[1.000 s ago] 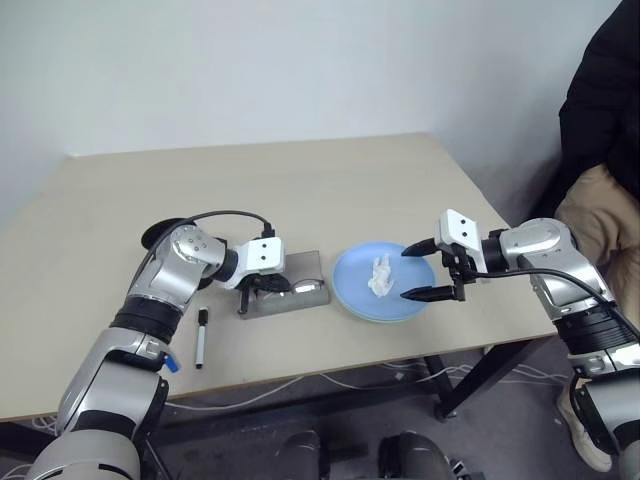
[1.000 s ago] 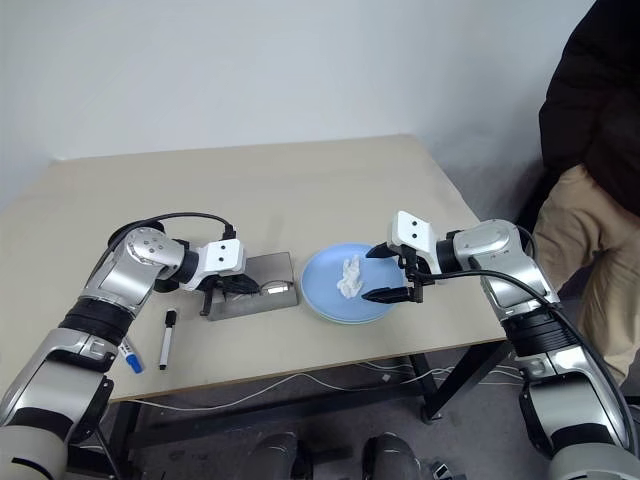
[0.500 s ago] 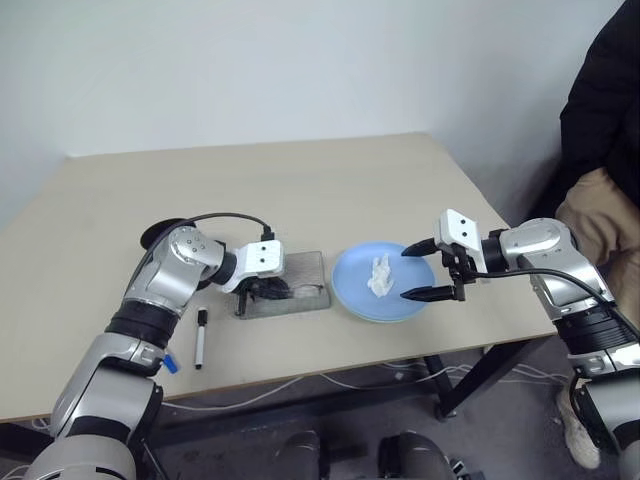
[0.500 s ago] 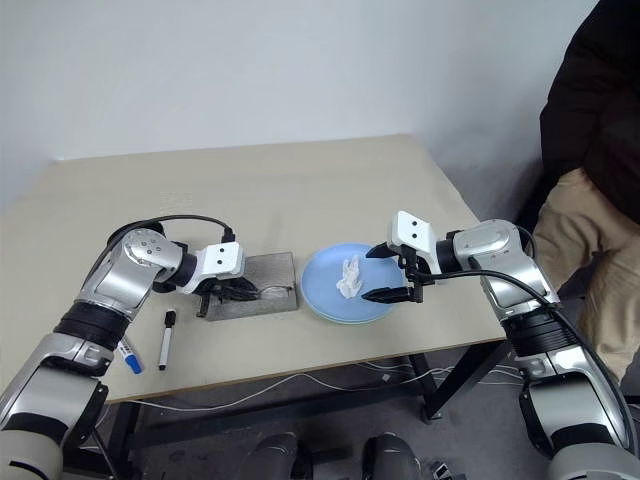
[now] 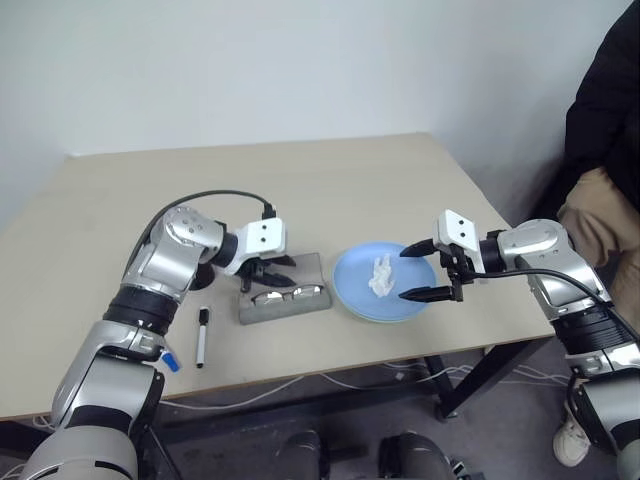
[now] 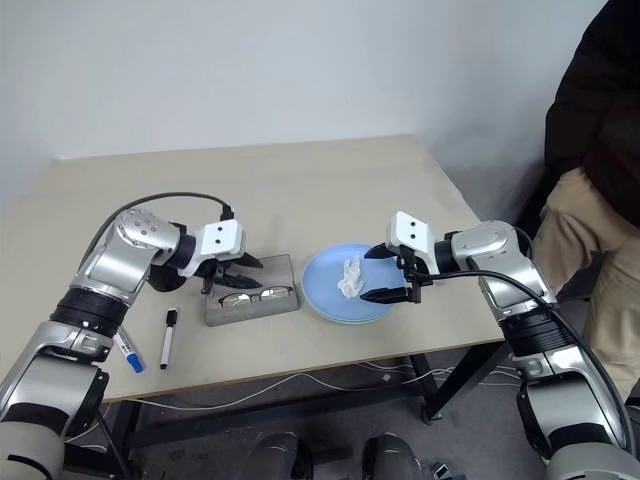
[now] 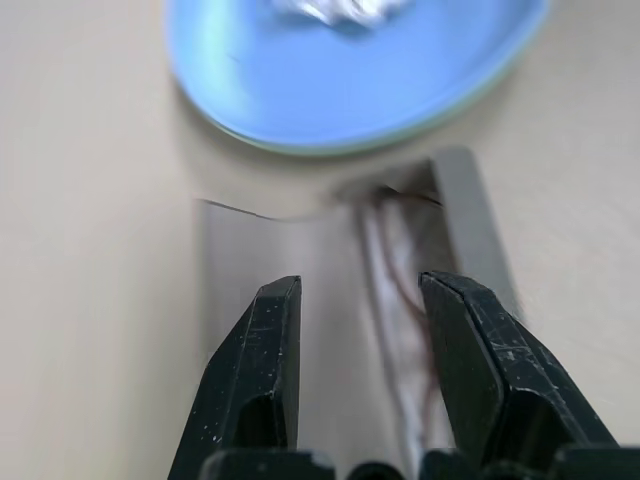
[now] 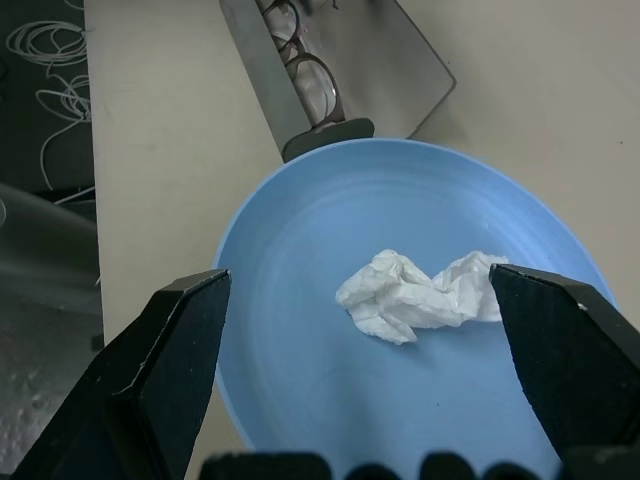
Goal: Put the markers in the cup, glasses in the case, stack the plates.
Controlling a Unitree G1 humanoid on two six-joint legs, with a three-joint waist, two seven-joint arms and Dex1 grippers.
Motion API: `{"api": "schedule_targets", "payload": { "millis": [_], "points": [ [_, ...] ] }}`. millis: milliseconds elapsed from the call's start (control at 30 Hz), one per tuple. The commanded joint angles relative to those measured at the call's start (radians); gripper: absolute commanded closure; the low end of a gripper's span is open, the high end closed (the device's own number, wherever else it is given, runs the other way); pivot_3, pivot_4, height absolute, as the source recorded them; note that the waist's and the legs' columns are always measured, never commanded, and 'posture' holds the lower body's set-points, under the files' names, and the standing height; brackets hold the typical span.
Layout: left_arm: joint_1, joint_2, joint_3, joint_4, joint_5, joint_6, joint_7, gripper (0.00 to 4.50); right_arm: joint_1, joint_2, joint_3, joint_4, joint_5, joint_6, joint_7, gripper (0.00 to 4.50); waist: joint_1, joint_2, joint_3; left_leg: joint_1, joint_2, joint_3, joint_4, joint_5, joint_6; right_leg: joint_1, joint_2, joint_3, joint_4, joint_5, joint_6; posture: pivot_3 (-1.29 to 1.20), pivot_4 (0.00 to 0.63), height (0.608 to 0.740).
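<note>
Two markers (image 5: 201,337), two stacked plates (image 5: 352,288)

Looking along the right pincer (image 8: 365,345), its two black fingers (image 8: 150,385) stand wide apart over the blue plate (image 8: 300,320), with a crumpled white tissue (image 8: 420,298) lying between them. Past the plate's rim, the glasses (image 8: 305,60) rest in the open grey case (image 8: 385,65) on the counter (image 8: 160,150).
</note>
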Motion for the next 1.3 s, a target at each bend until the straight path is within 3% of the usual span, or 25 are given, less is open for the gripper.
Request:
{"api": "schedule_targets", "payload": {
  "millis": [33, 100, 200, 333, 700, 867, 1100, 1300],
  "points": [
    [-0.058, 0.0, 0.045, -0.013, -0.031, 0.002, 0.011, 2.59, -0.025, 0.0, -0.014, -0.009, 0.004, -0.016, -0.003, 0.0, 0.0, 0.0, 0.0, 0.0, 0.0, 0.0, 0.0, 0.0, 0.0, 0.0, 0.0, 0.0, 0.0, 0.0, 0.0, 0.0, 0.0, 0.701],
    [-0.083, -0.001, 0.051, 0.021, -0.024, -0.018, 0.031, 2.59, -0.026, 0.001, -0.015, -0.007, 0.004, -0.016, -0.003, 0.0, 0.0, 0.0, 0.0, 0.0, 0.0, 0.0, 0.0, 0.0, 0.0, 0.0, 0.0, 0.0, 0.0, 0.0, 0.0, 0.0, 0.0, 0.701],
    [-0.115, -0.008, 0.05, 0.097, -0.002, -0.058, 0.087, 3.11, -0.023, 0.002, -0.015, -0.011, 0.004, -0.016, -0.005, 0.0, 0.0, 0.0, 0.0, 0.0, 0.0, 0.0, 0.0, 0.0, 0.0, 0.0, 0.0, 0.0, 0.0, 0.0, 0.0, 0.0, 0.0, 0.701],
    [-0.136, -0.032, 0.04, 0.223, 0.038, -0.14, 0.173, 4.48, -0.019, 0.004, -0.015, -0.017, 0.005, -0.014, -0.009, 0.0, 0.0, 0.0, 0.0, 0.0, 0.0, 0.0, 0.0, 0.0, 0.001, 0.0, 0.0, 0.0, 0.0, 0.0, 0.0, 0.0, 0.0, 0.701],
    [-0.166, -0.117, -0.008, 0.576, 0.187, -0.31, 0.428, 4.48, -0.009, -0.002, -0.017, -0.033, 0.008, -0.007, -0.015, 0.0, 0.0, -0.001, 0.0, -0.001, 0.0, 0.0, 0.001, 0.0, 0.001, 0.0, -0.001, 0.0, 0.0, 0.0, 0.0, 0.0, 0.0, 0.701],
    [-0.179, -0.134, -0.011, 0.63, 0.21, -0.353, 0.431, 4.48, -0.003, -0.011, -0.02, -0.039, 0.009, -0.007, -0.012, 0.0, 0.0, -0.002, 0.0, -0.001, 0.0, 0.0, 0.001, 0.0, 0.002, 0.0, -0.001, 0.0, 0.0, 0.0, 0.0, 0.0, 0.0, 0.701],
    [-0.143, -0.12, -0.002, 0.531, 0.174, -0.343, 0.288, 4.48, 0.002, -0.02, -0.025, -0.041, 0.011, -0.005, -0.013, 0.0, 0.0, -0.002, 0.0, -0.001, -0.001, 0.0, 0.002, -0.002, 0.0, 0.0, -0.002, 0.0, 0.0, 0.0, 0.0, 0.0, 0.0, 0.701],
    [-0.021, -0.083, 0.006, 0.235, 0.107, -0.234, 0.128, 4.48, 0.001, -0.022, -0.026, -0.043, 0.012, -0.001, -0.014, 0.0, -0.001, -0.002, 0.0, -0.001, 0.0, 0.0, 0.002, -0.003, -0.001, 0.0, -0.001, 0.0, 0.0, 0.0, 0.0, 0.0, 0.0, 0.701]
  ]
}}
